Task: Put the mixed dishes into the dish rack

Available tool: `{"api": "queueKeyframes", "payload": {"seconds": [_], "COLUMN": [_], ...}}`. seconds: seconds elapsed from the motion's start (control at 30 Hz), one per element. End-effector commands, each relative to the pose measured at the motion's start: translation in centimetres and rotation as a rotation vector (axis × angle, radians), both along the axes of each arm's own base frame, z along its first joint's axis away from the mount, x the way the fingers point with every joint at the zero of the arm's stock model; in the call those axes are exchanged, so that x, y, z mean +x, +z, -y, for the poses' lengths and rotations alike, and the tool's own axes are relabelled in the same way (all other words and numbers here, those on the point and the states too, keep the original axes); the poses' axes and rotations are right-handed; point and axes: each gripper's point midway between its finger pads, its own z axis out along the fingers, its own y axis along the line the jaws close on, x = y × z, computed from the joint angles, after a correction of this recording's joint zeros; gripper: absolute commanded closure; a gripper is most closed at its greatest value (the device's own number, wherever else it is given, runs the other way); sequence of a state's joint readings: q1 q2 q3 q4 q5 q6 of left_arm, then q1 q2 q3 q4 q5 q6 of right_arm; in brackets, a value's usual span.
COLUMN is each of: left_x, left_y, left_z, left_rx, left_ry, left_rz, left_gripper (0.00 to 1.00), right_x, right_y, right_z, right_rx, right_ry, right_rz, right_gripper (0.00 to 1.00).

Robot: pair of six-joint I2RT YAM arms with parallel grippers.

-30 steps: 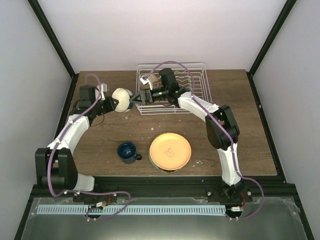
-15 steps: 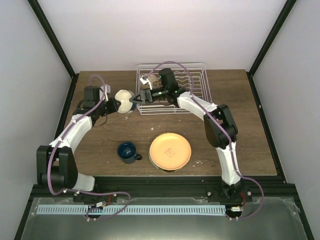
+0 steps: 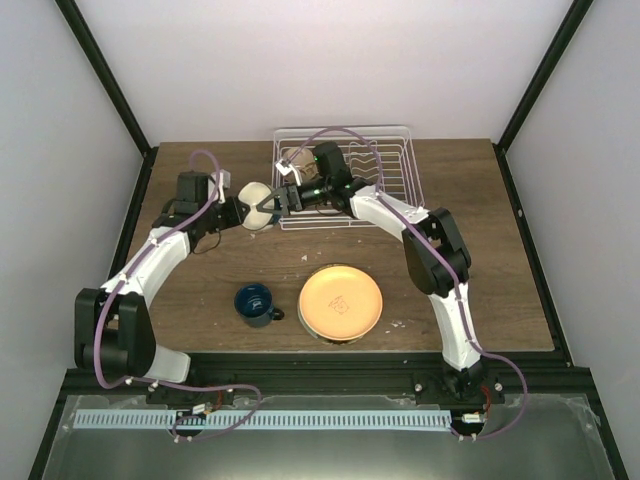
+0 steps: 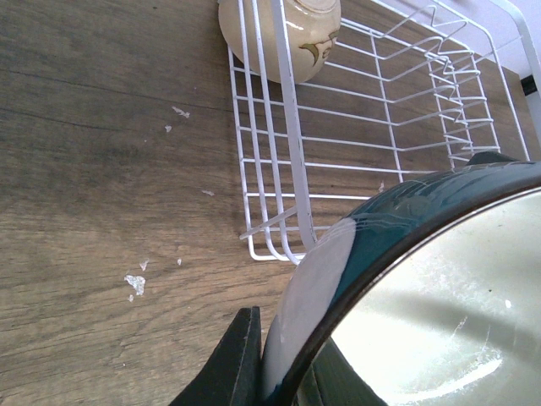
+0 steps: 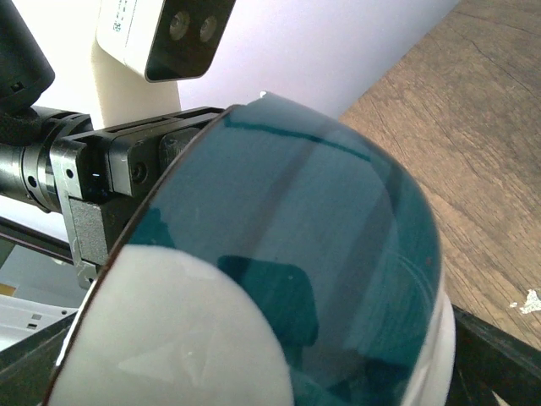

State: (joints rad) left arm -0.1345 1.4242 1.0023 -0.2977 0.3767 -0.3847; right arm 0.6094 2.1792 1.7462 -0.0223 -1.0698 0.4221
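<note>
Listing by size, from the wooden table (image 3: 480, 250) down. Table: brown, with both my arms reaching across it from the near edge. Dish rack (image 3: 390, 175): white wire, set at the far middle of the table, its upright prongs along the right half. Orange-yellow plate (image 3: 340, 303): lying flat near the front edge, right of centre, well apart from the rack and from both my grippers. White bowl with blue outside (image 3: 255, 192): just beside the rack's left wall, outside it, turned on its side between my two grippers; its pale hollow faces my left wrist camera, while its blue outside fills my right wrist camera. I cannot tell whether it rests on the table or hangs above it. Left gripper (image 3: 238, 208): jaws closed tight on the rim of that bowl, one dark finger showing against the rim's outer side in the left wrist view. Right gripper (image 3: 275, 198): jaws spread as wide as they go, mouth turned to the bowl's blue side from the rack's direction; whether its fingers touch the bowl I cannot tell. Cream bowl (image 4: 296, 25): inside the rack, in its left end towards the far corner, leaning against the wires. Dark blue mug (image 3: 256, 302): upright on the table just left of the plate, mouth up, handle towards the plate. Pale crumbs (image 4: 135, 283): scattered on the wood mostly in front of the rack.
</note>
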Motion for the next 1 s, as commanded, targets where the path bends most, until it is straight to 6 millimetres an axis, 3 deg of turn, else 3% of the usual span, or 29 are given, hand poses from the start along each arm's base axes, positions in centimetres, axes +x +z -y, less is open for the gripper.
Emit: {"api": "queueKeyframes", "payload": {"seconds": [0.0, 0.27, 0.6, 0.97], "left_x": [1.4, 1.5, 1.4, 1.1], "left_y": [3.8, 3.1, 2.9, 2.4], "left_z": [0.4, -0.6, -0.1, 0.4], "left_rx": [-0.025, 0.021, -0.007, -0.038], "left_ry": [-0.011, 0.024, 0.006, -0.008], "left_rz": [0.115, 0.107, 0.11, 0.099], "left_gripper": [1.0, 1.0, 1.0, 1.0], "right_x": [0.0, -0.6, -1.0, -1.0], "right_y": [1.2, 1.2, 1.4, 2.8], "right_z": [-0.2, 0.3, 0.5, 0.1], "right_rx": [0.001, -0.01, 0.014, 0.072], "right_ry": [-0.006, -0.009, 0.006, 0.021], "right_rz": [0.062, 0.091, 0.082, 0.084], "right_gripper": [0.0, 0.0, 0.0, 0.2]}}
